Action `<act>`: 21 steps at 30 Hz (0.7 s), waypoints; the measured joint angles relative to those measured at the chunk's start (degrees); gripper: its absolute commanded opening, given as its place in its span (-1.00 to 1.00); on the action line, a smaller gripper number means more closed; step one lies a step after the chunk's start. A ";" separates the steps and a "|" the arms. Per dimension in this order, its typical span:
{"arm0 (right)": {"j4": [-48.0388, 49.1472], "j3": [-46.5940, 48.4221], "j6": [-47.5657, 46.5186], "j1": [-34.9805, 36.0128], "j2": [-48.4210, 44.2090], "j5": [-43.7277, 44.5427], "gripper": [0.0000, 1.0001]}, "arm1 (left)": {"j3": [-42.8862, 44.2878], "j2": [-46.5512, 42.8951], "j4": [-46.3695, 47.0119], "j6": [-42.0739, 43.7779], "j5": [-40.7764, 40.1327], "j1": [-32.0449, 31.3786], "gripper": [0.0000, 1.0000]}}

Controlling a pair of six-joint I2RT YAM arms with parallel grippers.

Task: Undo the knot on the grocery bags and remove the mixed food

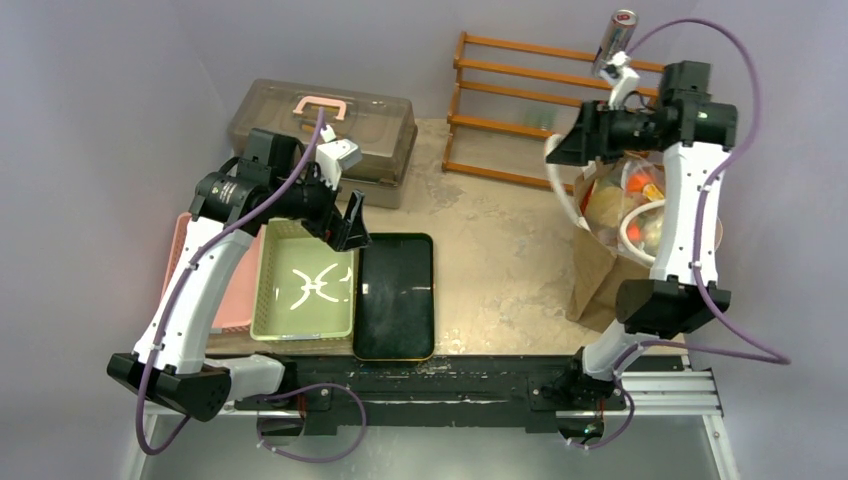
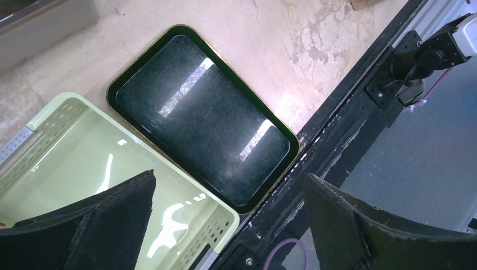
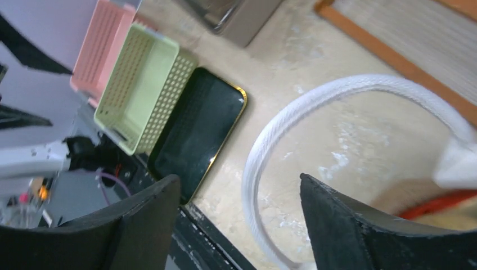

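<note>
No lettering is reading clearly anywhere. The silver drink can (image 1: 616, 34), far beyond and to the right of the black tray (image 1: 394, 296), is showing a red mark on its top end, too small to make out.

The brown paper bag (image 1: 592, 285) is standing to the right of the tray, well apart from it. The clear plastic bag (image 1: 612, 208) is showing at its mouth, and the mixed food (image 1: 646, 186) is appearing through it only as orange and pale shapes.

The right gripper (image 1: 558, 150) is hovering at the tray-side edge of the bag's mouth with its fingers spread and gripping nothing. The left gripper (image 1: 345, 225) is hanging over the tray's far-left corner, its fingers likewise spread wide and empty.

Only the top view is showing the bag's contents clearly, the can, most of the wooden rack (image 1: 520, 110) beyond the tray to the right, and the pink handle on the grey-brown case (image 1: 320, 125) beyond the tray to the left.

The right wrist view is showing a white loop handle (image 3: 292, 107) arcing below the gap between the fingers; contact cannot be told. It is also showing the pink basket (image 3: 104, 42) uncovered, lying beyond the green basket (image 3: 140, 84) from the tray.

The left wrist view is showing the tray's thin gold rim (image 2: 115, 79) and the green basket's perforated wall touching it.
</note>
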 measured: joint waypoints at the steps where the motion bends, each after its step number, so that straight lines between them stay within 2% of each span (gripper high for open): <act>1: -0.09 0.00 -0.44 2.19 0.44 -0.28 0.65 | 0.00 -0.02 0.07 0.00 0.00 0.00 1.00; 5: -1.81 0.63 -3.74 7.63 2.97 -0.02 0.76 | -0.66 -0.15 0.79 -0.04 0.00 0.00 1.00; 9: -4.57 1.75 -6.91 7.58 4.81 3.21 0.75 | -1.07 -0.17 0.79 -0.09 0.02 0.00 1.00; 14: -5.73 4.26 -10.67 1.99 2.38 14.25 0.60 | -1.09 -0.46 0.79 -0.07 0.02 0.00 1.00; 21: -5.95 -5.75 -16.02 -6.99 -8.90 30.75 0.63 | -1.25 -0.96 0.81 0.00 0.07 0.00 1.00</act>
